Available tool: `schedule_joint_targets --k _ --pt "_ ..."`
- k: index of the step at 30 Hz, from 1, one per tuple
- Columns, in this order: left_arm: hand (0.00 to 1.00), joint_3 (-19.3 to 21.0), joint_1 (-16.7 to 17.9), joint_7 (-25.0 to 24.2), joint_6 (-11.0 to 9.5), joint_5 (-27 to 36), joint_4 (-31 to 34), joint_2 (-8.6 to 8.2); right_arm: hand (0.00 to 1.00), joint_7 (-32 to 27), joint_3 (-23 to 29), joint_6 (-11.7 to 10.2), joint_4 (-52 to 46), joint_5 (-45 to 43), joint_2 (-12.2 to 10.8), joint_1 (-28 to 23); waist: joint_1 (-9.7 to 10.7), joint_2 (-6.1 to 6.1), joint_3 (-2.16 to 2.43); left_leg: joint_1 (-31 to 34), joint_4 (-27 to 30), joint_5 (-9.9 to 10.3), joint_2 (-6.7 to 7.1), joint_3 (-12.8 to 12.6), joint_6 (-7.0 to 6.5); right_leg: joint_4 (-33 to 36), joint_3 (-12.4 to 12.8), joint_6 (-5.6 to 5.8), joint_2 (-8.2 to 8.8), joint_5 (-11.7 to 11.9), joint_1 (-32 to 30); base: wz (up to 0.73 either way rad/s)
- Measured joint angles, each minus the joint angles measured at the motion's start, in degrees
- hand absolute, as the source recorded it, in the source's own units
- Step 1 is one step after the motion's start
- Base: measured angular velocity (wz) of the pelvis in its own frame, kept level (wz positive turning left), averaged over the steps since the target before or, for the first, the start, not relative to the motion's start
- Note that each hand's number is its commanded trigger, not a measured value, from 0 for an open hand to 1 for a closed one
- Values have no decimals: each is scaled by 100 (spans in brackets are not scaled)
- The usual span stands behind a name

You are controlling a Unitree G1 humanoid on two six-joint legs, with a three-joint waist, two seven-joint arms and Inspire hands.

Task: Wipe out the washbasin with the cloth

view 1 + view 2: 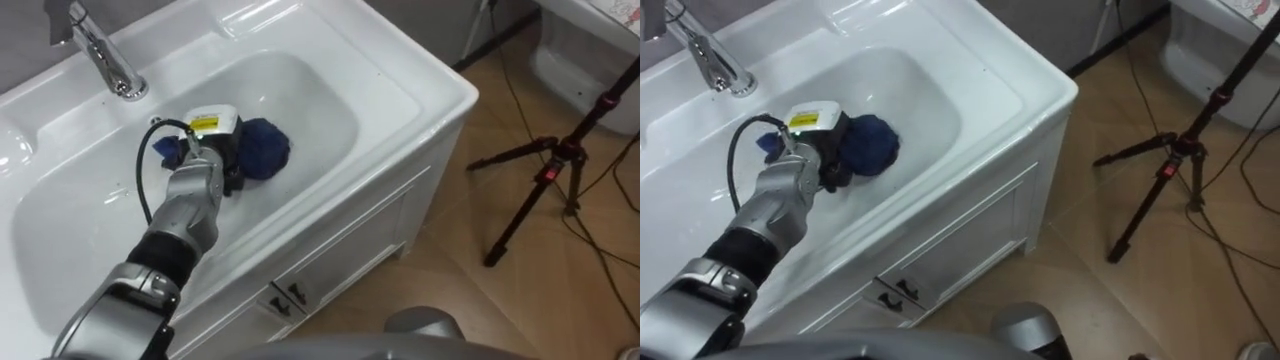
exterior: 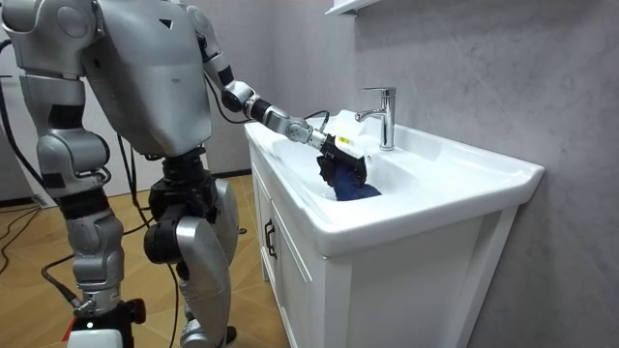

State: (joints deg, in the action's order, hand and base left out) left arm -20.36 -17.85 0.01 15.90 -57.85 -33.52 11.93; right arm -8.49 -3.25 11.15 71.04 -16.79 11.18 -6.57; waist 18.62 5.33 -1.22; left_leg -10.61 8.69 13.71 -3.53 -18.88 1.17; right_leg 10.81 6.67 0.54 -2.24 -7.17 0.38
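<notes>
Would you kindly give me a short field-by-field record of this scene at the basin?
Robot: stands at the cabinet, left arm reaching into the basin
Left hand: fingers curled round the blue cloth
Blue cloth: bunched, inside the basin
Basin: white, set in the white cabinet
Faucet: chrome, on the back rim
Right hand: low at the robot's side
Floor: wooden, black tripod beside the cabinet
</notes>
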Motion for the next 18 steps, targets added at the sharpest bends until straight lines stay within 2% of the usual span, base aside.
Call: schedule_joint_targets --k 3,7,10,18 --pt "100 -51 -11 219 -49 301 321 -1 0 25 -2 -44 7 -51 0 52 19 -11 -7 19 -4 0 9 0 0 -10 -4 9 12 7 -12 0" --pt "100 -239 -117 481 -107 652 323 -43 0 59 -28 -62 32 -50 -15 154 80 19 11 14 -12 0 4 4 0 -14 -39 10 20 18 27 3" --pt "100 -238 -167 613 -107 666 357 -125 0 123 -49 -52 31 -53 -17 209 144 14 7 3 -11 0 3 7 0 -33 -48 7 23 13 70 2" --pt "100 -235 -246 959 -233 778 816 -129 0 198 -44 -26 206 -56 -28 198 194 6 2 1 -11 0 3 5 0 -36 -30 6 17 14 66 0"
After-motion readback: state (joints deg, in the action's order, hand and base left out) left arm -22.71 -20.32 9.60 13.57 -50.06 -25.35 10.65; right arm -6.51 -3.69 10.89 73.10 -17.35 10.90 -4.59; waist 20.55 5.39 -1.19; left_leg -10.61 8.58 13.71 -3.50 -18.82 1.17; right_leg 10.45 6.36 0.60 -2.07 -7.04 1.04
